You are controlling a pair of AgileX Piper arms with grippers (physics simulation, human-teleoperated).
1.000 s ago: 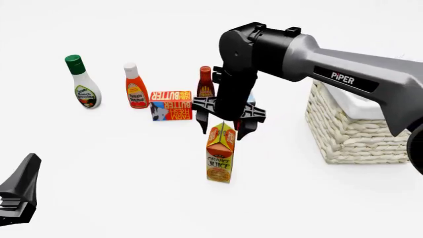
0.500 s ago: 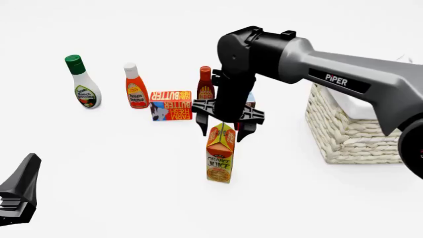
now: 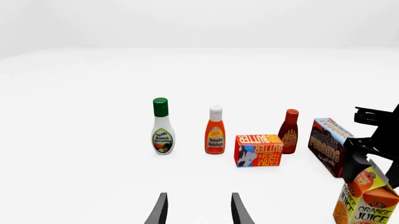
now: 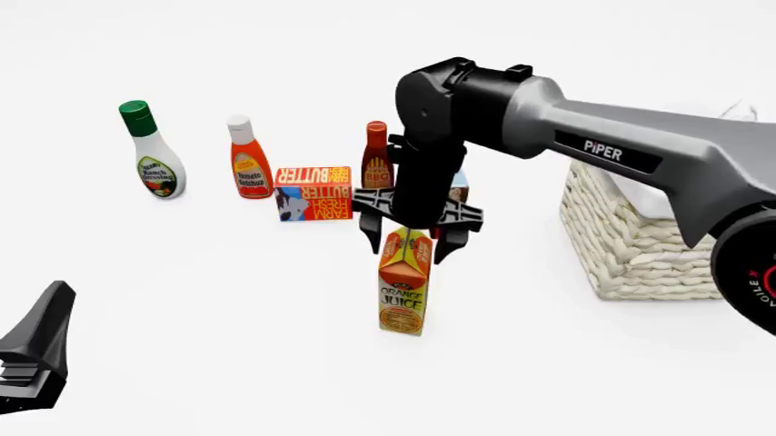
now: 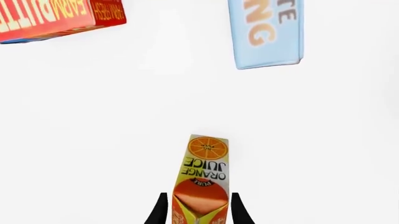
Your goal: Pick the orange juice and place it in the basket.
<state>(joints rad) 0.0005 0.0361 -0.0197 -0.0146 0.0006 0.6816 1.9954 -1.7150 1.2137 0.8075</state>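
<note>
The orange juice (image 4: pixel 404 289) is a tall orange-and-yellow carton standing upright mid-table. It also shows as the orange juice (image 5: pixel 203 179) from above and the orange juice (image 3: pixel 366 201) at the frame edge. My right gripper (image 4: pixel 408 242) hangs open straight over it. Its fingers (image 5: pixel 161 208) straddle the gable top with a thin gap on each side. The wicker basket (image 4: pixel 631 243) stands to the right of the carton, partly behind the right arm. My left gripper (image 4: pixel 36 350) rests low at the near left, and the left gripper (image 3: pixel 199 212) is open and holds nothing.
Behind the carton stand a ranch dressing bottle (image 4: pixel 153 156), a ketchup bottle (image 4: pixel 250 160), a red butter box (image 4: pixel 313 193) and a dark sauce bottle (image 4: pixel 377 153). The chocolate pudding box (image 3: pixel 330 145) sits just behind the right gripper, mostly hidden by the arm in the front view.
The right gripper has come down and slightly left, so its fingers now flank the carton's top. The carton, the left arm and the other groceries have not moved.
</note>
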